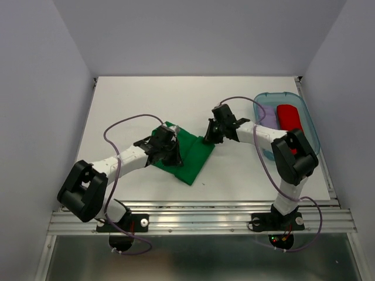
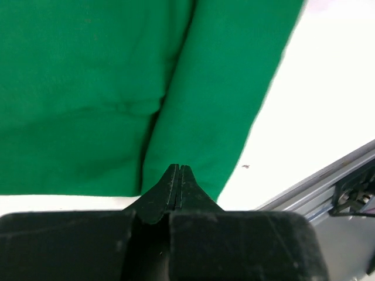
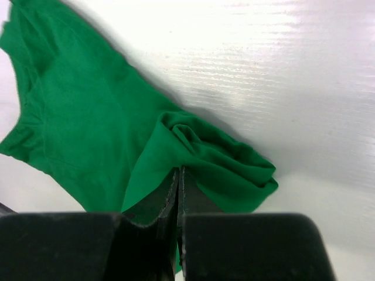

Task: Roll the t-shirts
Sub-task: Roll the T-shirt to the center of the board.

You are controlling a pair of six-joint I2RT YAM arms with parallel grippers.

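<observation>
While on table (image 1: 176, 99), t-shirt (image 1: 190, 157) in folds.

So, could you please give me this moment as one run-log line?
task: roll t-shirts | green t-shirt: folded flat | left hand: shut over it | right hand: shut on bunched edge

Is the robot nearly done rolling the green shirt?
Not yet. A red roll and a purple roll already sit in the bin. The green shirt lies folded flat; the right gripper pinches one bunched corner, the left gripper is shut at its edge. The rolling is left.
</observation>
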